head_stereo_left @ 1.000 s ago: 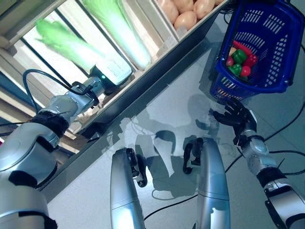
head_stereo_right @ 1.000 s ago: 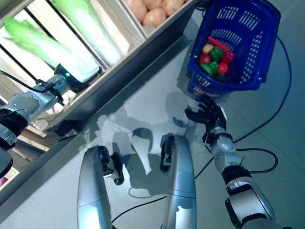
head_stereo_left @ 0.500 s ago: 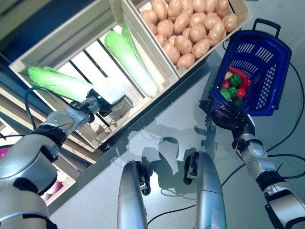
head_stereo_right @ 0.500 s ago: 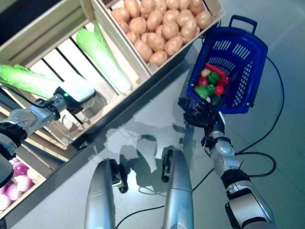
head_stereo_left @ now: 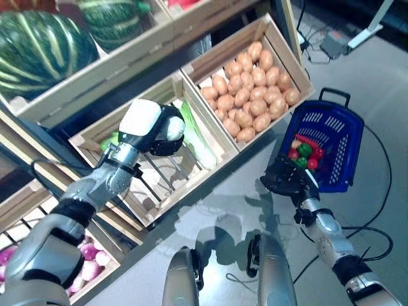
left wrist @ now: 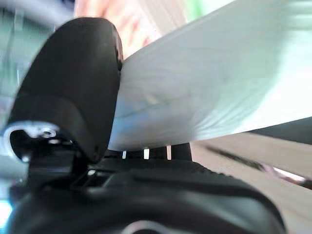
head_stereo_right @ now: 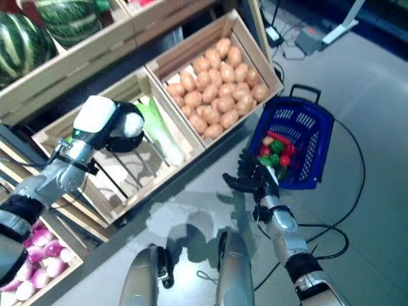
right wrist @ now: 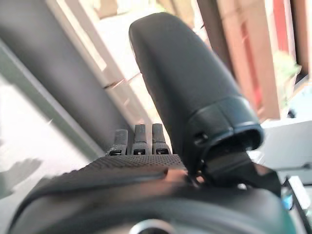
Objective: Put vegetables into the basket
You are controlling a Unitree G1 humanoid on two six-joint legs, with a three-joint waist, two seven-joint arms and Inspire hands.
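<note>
You've got a slanted wooden produce stand (head_stereo_left: 159,57) across the upper left: striped green pumpkins (head_stereo_left: 38,41) on top, below them a slatted wooden crate (head_stereo_left: 162,185) with the cabbages, and beside it a wooden crate of tan potatoes (head_stereo_left: 252,86). A lower bin at the left edge holds purple-and-white onions (head_stereo_left: 86,271).

On the grey floor to the right stands your blue perforated plastic basket (head_stereo_left: 331,137), black handle up at the far rim. It already holds red and green peppers (head_stereo_left: 303,152), bunched in the near end.

Task item: a long napa cabbage (left wrist: 214,73), pale white ribbed base, green leafy end barely showing at the crate's left wall in the head views. Your left hand (head_stereo_left: 156,131) is over the cabbage crate, clamped on that white base. The left wrist view shows the thumb (left wrist: 73,87) pressed against the stalk and the fingers under it. It is well apart from the basket.

A second long green-and-white cabbage (head_stereo_left: 196,137) lies in the same crate, just beside the left hand on the potato side.

Your right hand (head_stereo_left: 287,182) hangs low just beside the basket's near wall, fingers straight and spread, holding nothing. Whether it touches the wall, you can't tell.
</note>
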